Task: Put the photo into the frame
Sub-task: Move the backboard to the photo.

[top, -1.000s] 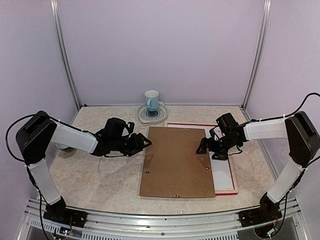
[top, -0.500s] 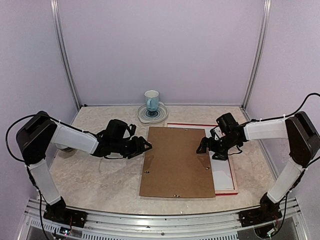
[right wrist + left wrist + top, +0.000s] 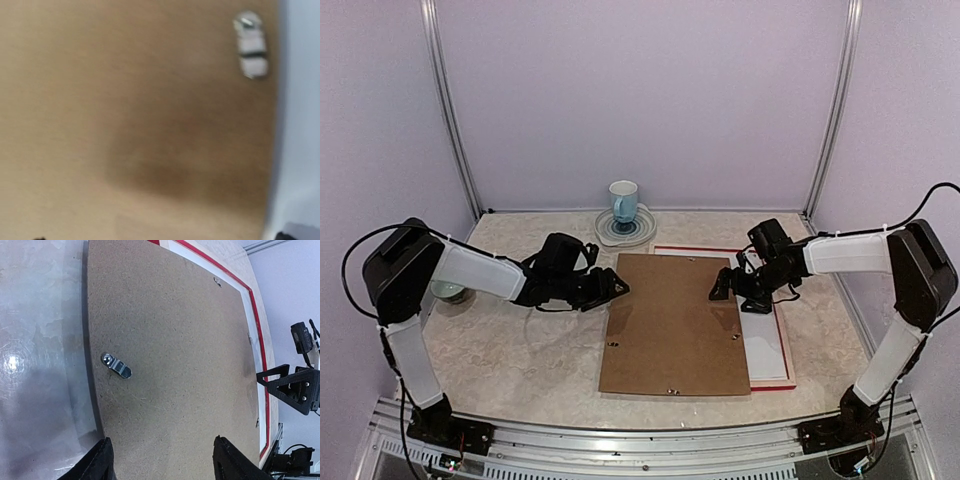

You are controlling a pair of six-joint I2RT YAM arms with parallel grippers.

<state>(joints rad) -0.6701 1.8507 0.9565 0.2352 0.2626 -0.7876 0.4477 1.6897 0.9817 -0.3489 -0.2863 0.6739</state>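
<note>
Top view: backing board point(image 3: 672, 325) skewed over frame point(image 3: 772, 386), red rim at 12 and 3 o'clock; photo unseen, presumably beneath; left gripper point(image 3: 618, 288) part open, empty, at board's 10 o'clock edge; right gripper point(image 3: 720, 290) wide open, empty, 2 o'clock edge.
Left wrist: fingers point(image 3: 102, 462) apart over board edge.
Right wrist: clip point(image 3: 251, 45) at 1 o'clock, blurred.
Judged step: squaring board; next needs low pinch on thin edge.

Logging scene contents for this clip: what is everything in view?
backing board: one, brown, centre, overlapping the frame
frame: one, red, partly under the board
white sheet: one, inside the frame's border
metal clips: several, silver, board's edges
mug: one, pale blue, on the plate
plate: one, bluish, back centre
round dish: one, pale, under left arm
left claw: one, black, open, board's left edge
right claw: one, black, open, over board's right side
</note>
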